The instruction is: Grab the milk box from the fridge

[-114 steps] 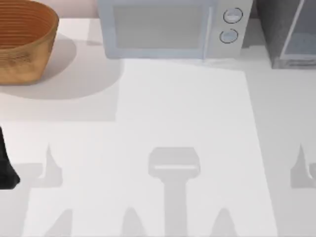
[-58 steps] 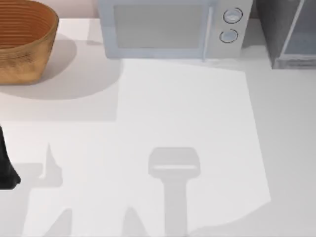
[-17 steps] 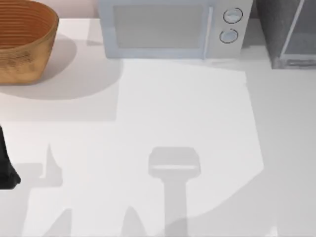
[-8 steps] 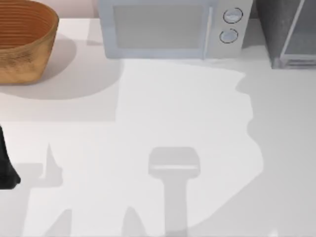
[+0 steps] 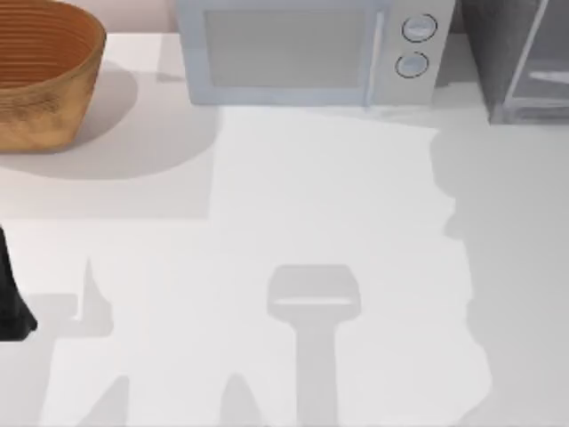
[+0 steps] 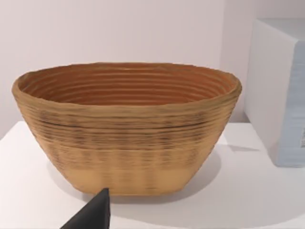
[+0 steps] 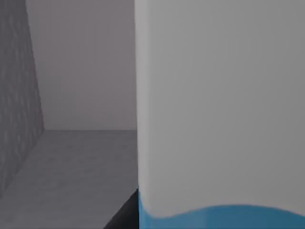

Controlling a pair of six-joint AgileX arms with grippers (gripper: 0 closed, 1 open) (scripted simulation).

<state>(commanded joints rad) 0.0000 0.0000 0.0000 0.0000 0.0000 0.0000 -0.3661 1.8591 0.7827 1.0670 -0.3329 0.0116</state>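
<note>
With the right wrist camera pushed this close, the milk box point(image 7: 219, 109) stands as a tall white face with a blue band along its lower edge, right up against the lens. Beside it I see the fridge point(image 7: 19, 95) from inside — a speckled dark grey wall, a plain grey back wall and a grey floor. So the carton stands upright on the fridge floor, near that speckled wall but apart from it. A dark wedge at the carton's foot is one of my right fingertips point(image 7: 125, 215). Whether my right claw is closed on the carton or merely beside it — cannot tell.

From above, the fridge point(image 5: 498, 53) sits at the table's far right corner, its pale-framed door panel angled outward. Just left of it stands the white microwave point(image 5: 302, 53), two round knobs on its right side. A woven wicker basket point(image 5: 44, 76) sits at the far left corner, well apart from both. White table point(image 5: 338, 196) carries only shadows in the middle.

My left arm is parked at the table's left edge. Its wrist camera looks at the basket point(image 6: 126, 129) with one dark fingertip point(image 6: 93, 214) poking in; how far that claw is open, cannot tell.
</note>
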